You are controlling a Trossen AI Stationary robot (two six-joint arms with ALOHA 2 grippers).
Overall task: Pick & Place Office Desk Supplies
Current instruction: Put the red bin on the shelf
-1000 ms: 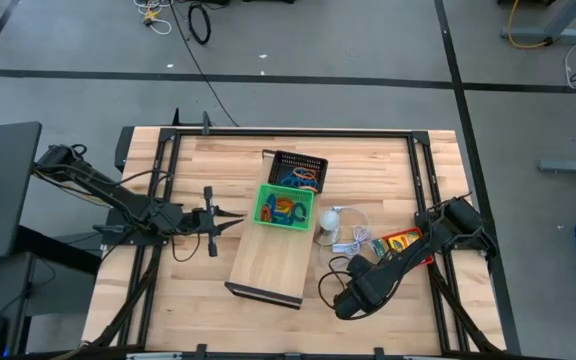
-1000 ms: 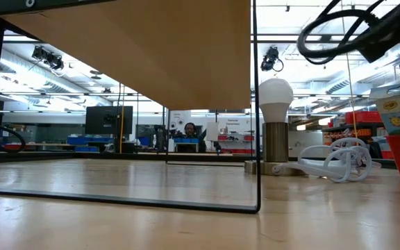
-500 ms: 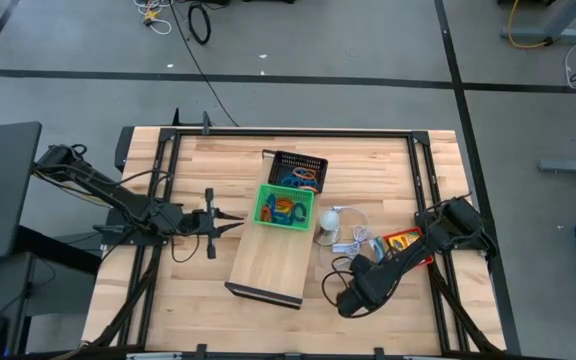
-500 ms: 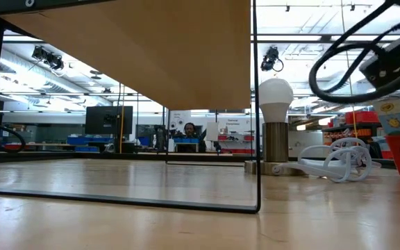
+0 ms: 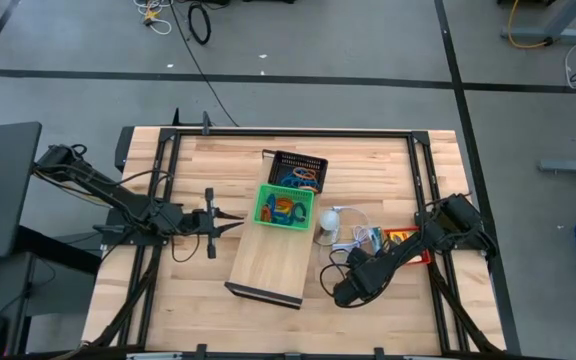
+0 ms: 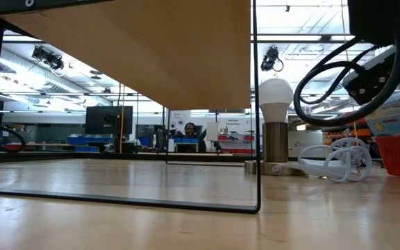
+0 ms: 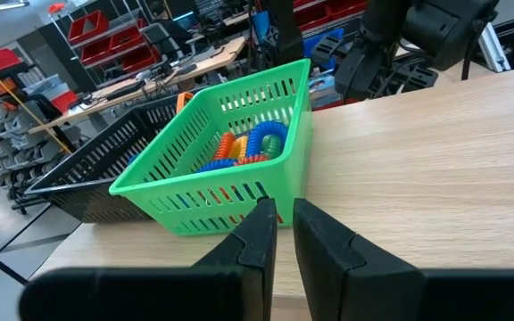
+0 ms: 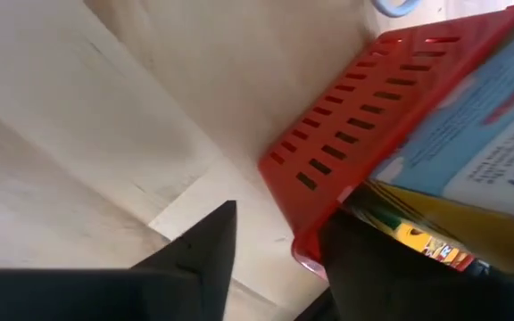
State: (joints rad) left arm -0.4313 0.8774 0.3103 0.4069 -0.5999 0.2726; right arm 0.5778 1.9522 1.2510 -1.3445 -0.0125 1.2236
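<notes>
Coloured loop-shaped supplies lie in the green mesh tray (image 5: 285, 207) (image 7: 239, 152), and some in the black tray (image 5: 299, 172) behind it. A yellow and green card box (image 5: 401, 240) (image 8: 471, 152) lies in the red mesh tray (image 8: 355, 134) at the right. My right gripper (image 5: 379, 261) (image 8: 279, 223) is open and slants down at that tray's near left corner. One finger is outside over the table and the other over the box; I cannot tell whether it touches. My left gripper (image 5: 236, 222) (image 7: 285, 241) hovers shut left of the green tray, holding nothing.
The green tray rests on the far end of a long pale wooden board (image 5: 268, 262). A white light bulb (image 5: 326, 231) (image 6: 275, 118) and a coiled white cable (image 5: 356, 237) (image 6: 342, 161) sit between the board and the red tray. Bare tabletop lies near the front edge.
My right gripper has sunk and drawn in toward the red tray; its arm now covers the tray's near left part. The red tray and its box have shifted a little; the green and black trays have not moved.
</notes>
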